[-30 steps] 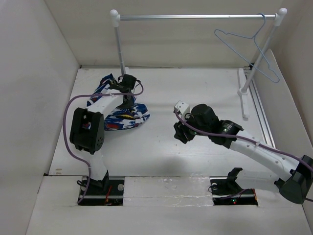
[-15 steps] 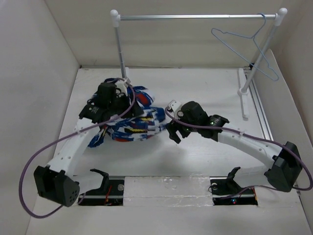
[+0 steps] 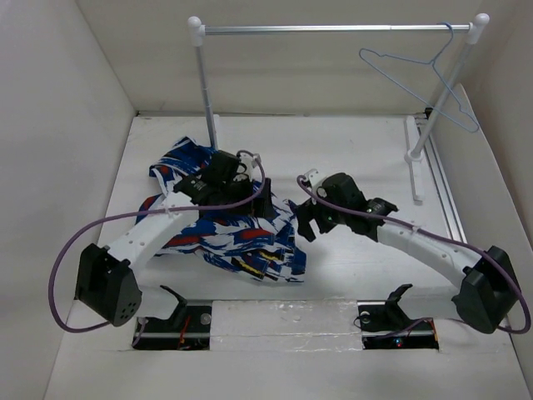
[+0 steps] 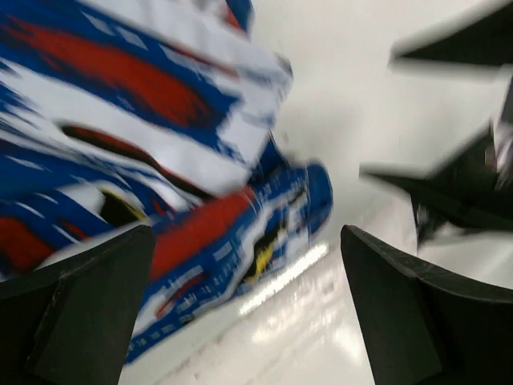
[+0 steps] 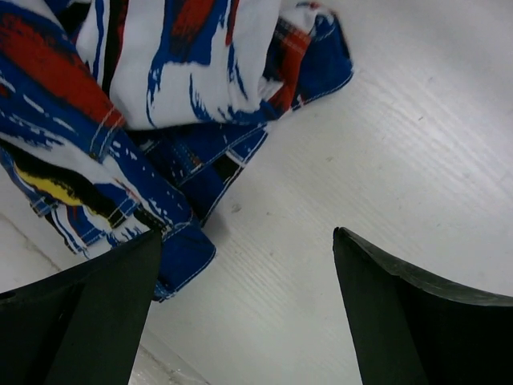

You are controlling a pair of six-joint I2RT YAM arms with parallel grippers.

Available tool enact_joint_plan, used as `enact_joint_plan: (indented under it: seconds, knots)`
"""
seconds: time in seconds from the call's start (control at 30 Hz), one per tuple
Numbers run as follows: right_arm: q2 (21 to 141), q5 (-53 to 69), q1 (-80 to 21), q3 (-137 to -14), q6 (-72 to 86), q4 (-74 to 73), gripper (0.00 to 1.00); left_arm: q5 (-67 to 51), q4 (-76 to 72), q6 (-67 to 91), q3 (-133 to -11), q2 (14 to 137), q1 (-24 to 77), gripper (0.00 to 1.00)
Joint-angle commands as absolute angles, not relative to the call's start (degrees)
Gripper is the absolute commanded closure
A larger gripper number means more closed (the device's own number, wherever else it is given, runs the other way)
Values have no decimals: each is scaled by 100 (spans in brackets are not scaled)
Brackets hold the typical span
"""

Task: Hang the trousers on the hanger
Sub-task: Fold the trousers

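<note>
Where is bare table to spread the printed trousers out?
Free: white tabletop far right, between the open right gripper and the white rail post; also the far strip under the silver metal rail. Crowded: centre-left, where the blue, white and red printed cloth trousers lie heaped beneath the open left gripper.

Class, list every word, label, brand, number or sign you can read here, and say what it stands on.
None can be read.
The trousers carry only an abstract print, no letters.
The hanger, the rail and the table show no writing.
The left wrist view is too blurred for any small marks.
</note>
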State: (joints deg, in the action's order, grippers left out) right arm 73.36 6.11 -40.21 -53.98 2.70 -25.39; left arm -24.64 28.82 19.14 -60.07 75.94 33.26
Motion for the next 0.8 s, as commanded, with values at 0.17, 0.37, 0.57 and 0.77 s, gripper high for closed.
enact_joint_plan:
  seconds: [0.17,0.37,0.57,0.77]
  knots:
    - [7592,2118,-4526,-4281,695,-766,8,-1800,2897,1847,-7284,9442,3155,1]
    - [7910,2250,-4641,-4183,501,-202,25,-1731,3182,1565,-8217,10800,3612,1]
    - [8069,2180,-4974,-4473,369,-640,100,-1679,2997,1600,-8446,11424,3612,52]
    - [7401,2530,-6203,-4939,-193,-2248,100,-1328,2865,1793,-8911,11785,3612,100]
